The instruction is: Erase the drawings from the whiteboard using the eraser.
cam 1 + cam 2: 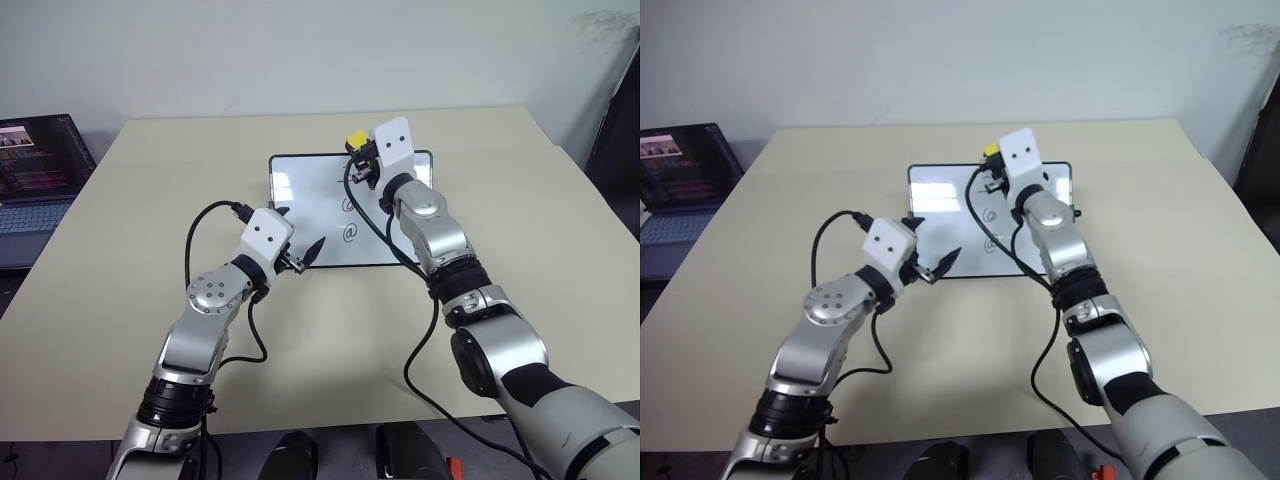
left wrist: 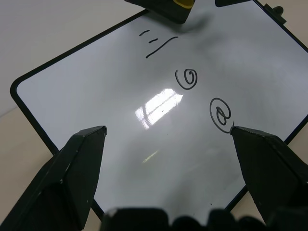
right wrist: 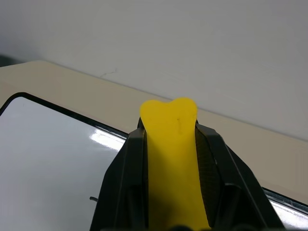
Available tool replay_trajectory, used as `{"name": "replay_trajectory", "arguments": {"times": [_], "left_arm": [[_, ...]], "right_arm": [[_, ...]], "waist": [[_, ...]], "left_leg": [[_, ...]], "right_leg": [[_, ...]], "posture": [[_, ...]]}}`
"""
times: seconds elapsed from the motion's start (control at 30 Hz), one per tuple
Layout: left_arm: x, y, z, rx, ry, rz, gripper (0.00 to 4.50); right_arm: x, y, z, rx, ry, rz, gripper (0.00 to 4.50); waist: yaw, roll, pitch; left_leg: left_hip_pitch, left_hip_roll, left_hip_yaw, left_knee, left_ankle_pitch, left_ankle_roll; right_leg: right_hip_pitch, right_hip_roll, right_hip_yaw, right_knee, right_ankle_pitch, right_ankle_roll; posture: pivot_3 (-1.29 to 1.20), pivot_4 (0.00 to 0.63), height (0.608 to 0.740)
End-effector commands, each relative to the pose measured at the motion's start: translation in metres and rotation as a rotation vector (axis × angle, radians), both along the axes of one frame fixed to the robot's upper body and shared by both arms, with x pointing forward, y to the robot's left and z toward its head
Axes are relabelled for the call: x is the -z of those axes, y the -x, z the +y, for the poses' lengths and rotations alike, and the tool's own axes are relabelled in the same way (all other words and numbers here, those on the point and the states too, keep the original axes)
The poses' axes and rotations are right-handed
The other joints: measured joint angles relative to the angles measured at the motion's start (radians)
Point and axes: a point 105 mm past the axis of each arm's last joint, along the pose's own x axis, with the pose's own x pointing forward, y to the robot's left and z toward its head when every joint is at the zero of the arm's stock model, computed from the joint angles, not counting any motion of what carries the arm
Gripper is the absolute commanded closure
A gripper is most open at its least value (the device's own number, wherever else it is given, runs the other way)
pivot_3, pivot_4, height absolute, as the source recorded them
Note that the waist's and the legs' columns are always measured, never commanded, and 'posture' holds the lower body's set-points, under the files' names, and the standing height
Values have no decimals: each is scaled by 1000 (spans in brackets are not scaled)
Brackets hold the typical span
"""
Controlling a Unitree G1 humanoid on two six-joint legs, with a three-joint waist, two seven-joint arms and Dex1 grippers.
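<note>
Right wrist: right gripper [image 3: 171, 144] clamps the eraser [image 3: 172, 159].
Left wrist: left gripper [image 2: 168, 137] gapes wide over the whiteboard [image 2: 96, 86], the drawings [image 2: 186, 78] sharp.

Beige table [image 1: 120, 230] — whiteboard [image 1: 300, 185] flat on it

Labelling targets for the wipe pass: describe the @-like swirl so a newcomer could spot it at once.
Start at the beige table and find the black-framed whiteboard at its middle. The drawings sit in a column on it; the @-like swirl is the one nearest the robot, just below the spiral circle. Unlike the spiral, it has a small looped letter inside an open ring.
</note>
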Motion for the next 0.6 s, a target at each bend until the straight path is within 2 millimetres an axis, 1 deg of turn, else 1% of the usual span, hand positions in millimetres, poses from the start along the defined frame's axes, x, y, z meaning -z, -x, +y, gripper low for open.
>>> {"name": "replay_trajectory", "arguments": {"times": [0.03,0.13,0.37,0.5,0.6], "left_arm": [[-16,4,-2,10,-8,-64,0],[-16,5,-4,15,-10,-65,0],[-17,4,-3,11,-15,-71,0],[-18,3,-2,7,-17,-73,0],[-20,2,1,-1,-17,-78,0]], "right_arm": [[-24,3,5,-16,-21,-77,3503],[-22,2,5,-17,-18,-73,3503],[-12,-2,6,-7,8,-47,3503],[-4,-7,5,18,38,-11,3503],[5,-9,8,24,72,29,3503]], "waist": [[0,0,0],[0,0,0],[0,0,0],[-1,0,0],[-1,0,0]], "left_leg": [[0,0,0,0,0,0],[0,0,0,0,0,0],[0,0,1,0,0,0],[0,0,1,0,0,0],[1,0,1,0,0,0]], "right_leg": [[0,0,0,0,0,0],[0,0,4,0,0,0],[-1,1,6,0,0,0],[-1,1,7,0,0,0],[-1,1,7,1,0,0]], "posture": [[0,150,740],[0,150,740],[0,150,740],[0,150,740],[0,150,740]]}}
